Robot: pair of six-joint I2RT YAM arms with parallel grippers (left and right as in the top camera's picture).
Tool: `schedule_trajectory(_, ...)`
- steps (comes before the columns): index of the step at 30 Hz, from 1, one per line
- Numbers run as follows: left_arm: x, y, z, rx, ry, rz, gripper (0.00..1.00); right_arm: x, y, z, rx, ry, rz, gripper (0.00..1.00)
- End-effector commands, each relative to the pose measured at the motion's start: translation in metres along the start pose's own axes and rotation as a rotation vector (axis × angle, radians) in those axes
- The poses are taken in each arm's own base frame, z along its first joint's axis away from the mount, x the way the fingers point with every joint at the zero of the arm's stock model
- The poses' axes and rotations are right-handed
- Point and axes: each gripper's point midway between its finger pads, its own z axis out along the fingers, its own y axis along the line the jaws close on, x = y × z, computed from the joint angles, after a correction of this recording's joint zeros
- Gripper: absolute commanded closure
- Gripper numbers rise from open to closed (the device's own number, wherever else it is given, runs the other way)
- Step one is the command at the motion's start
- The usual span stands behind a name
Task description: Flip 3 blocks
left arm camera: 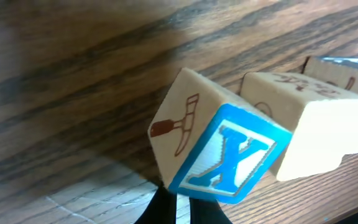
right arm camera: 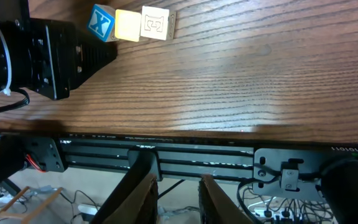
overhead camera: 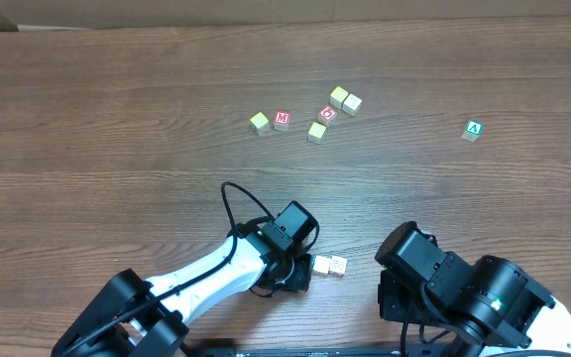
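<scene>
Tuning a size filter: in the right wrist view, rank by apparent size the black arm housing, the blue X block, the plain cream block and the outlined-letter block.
1. black arm housing, far the largest, but nearer the camera.
2-4. blue X block, plain cream block, outlined-letter block: look alike, so unranked.

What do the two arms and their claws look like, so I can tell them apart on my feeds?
Left arm: a white link between black joints, a thin black cable looping by the wrist, and a black left claw. Right arm: chunky black joints with a small green light and a white link behind. The right claw has all-black fingers.
</scene>
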Motion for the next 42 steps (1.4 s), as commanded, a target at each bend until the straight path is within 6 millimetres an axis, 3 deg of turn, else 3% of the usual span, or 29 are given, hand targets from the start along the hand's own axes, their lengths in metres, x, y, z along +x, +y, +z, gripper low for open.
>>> schedule_trajectory(1,0.0085,0.0149,0.0149,-0.049,0.022,-0.029,0.96,0.0013,0.0015,-0.0007,-0.015,-0.001,-0.008,0.75)
schedule_trajectory(42,-0.0014,0.0065,0.0136,-0.020,-0.012,-0.008,0.96,0.0020,0.0023,-0.0007,-0.019,0.003,-0.008,0.75)
